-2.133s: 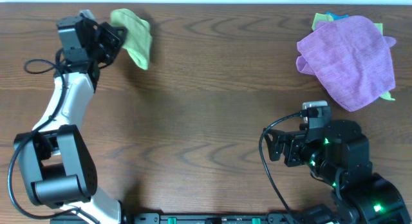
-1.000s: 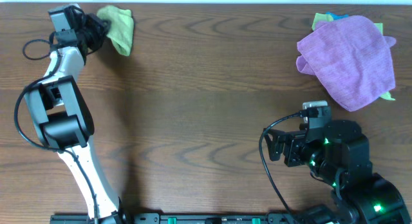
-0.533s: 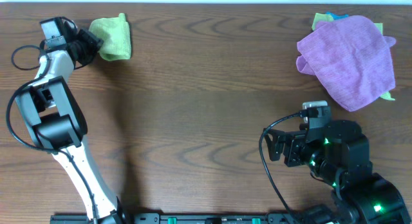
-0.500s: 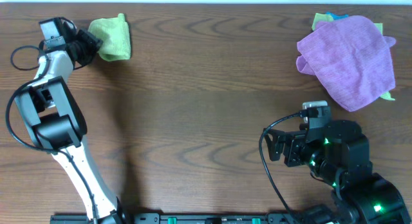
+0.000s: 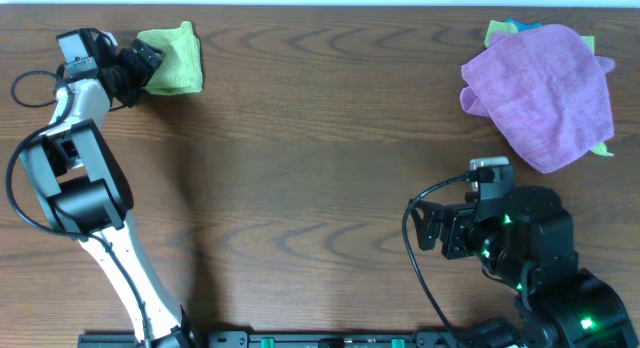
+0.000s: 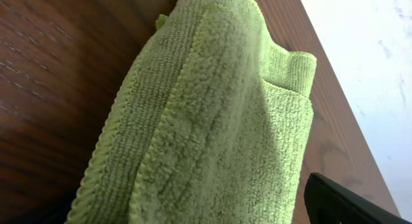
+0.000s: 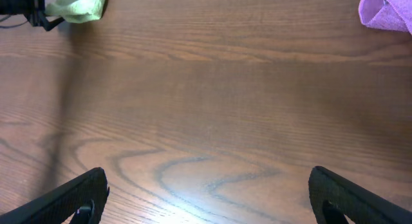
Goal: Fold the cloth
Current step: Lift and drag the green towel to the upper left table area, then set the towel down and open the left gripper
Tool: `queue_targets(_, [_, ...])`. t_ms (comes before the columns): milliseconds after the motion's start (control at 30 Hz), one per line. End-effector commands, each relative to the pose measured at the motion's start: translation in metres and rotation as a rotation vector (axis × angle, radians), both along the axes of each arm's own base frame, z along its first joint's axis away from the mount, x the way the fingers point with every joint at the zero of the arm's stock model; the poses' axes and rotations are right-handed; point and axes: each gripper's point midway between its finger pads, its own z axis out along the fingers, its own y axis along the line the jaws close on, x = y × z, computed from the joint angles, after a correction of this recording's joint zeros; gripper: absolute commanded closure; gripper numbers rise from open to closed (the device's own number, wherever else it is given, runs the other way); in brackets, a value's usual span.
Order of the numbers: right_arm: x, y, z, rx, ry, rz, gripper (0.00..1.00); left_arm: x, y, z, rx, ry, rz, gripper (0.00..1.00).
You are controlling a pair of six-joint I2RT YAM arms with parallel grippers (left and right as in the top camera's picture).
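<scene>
A small green cloth (image 5: 172, 60) lies folded over on itself at the table's far left corner. In the left wrist view the green cloth (image 6: 212, 121) fills most of the picture, its stitched edges stacked in layers. My left gripper (image 5: 143, 70) sits at the cloth's left edge with its jaws open around that edge; only one dark finger (image 6: 344, 203) shows at the lower right. My right gripper (image 5: 440, 233) rests near the front right, open over bare wood (image 7: 209, 205), far from the cloth.
A crumpled purple cloth (image 5: 540, 93) lies at the far right on top of other coloured cloths (image 5: 505, 30). The table's far edge (image 6: 360, 89) runs just behind the green cloth. A black cable (image 5: 30, 88) loops beside the left arm.
The left gripper carried the green cloth left to the far corner, laid it down, and has now opened, letting it go. The right arm has not moved.
</scene>
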Motion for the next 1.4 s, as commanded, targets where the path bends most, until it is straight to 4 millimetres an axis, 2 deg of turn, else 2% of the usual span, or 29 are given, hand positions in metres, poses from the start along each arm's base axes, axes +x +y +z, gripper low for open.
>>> queue_targets(0, [0.0,-0.002,-0.002,0.008,0.01,-0.017,0.01,-0.002,0.009,0.005,-0.011,-0.01,-0.008,0.05])
queue_targets(200, [0.0,-0.002,-0.002,0.009,0.01,-0.017,0.01,-0.007,0.011,0.02,-0.011,-0.033,-0.04,0.05])
queue_targets(433, [0.0,-0.002,-0.002,0.009,0.01,-0.017,0.01,-0.019,0.007,0.055,0.049,-0.05,-0.092,0.05])
queue_targets(800, [0.0,-0.002,-0.002,0.008,0.01,-0.017,0.01,-0.062,-0.022,0.109,0.251,-0.004,-0.279,0.05])
queue_targets(1000, [0.0,-0.002,-0.002,0.009,0.01,-0.017,0.01,-0.083,-0.047,0.149,0.261,-0.017,-0.315,0.05])
queue_targets(1200, [0.0,-0.002,-0.002,0.009,0.01,-0.017,0.01,-0.112,-0.066,0.175,0.272,0.001,-0.372,0.05])
queue_targets(1367, [0.0,-0.002,-0.002,0.009,0.01,-0.017,0.01,-0.133,-0.073,0.196,0.278,0.001,-0.383,0.05])
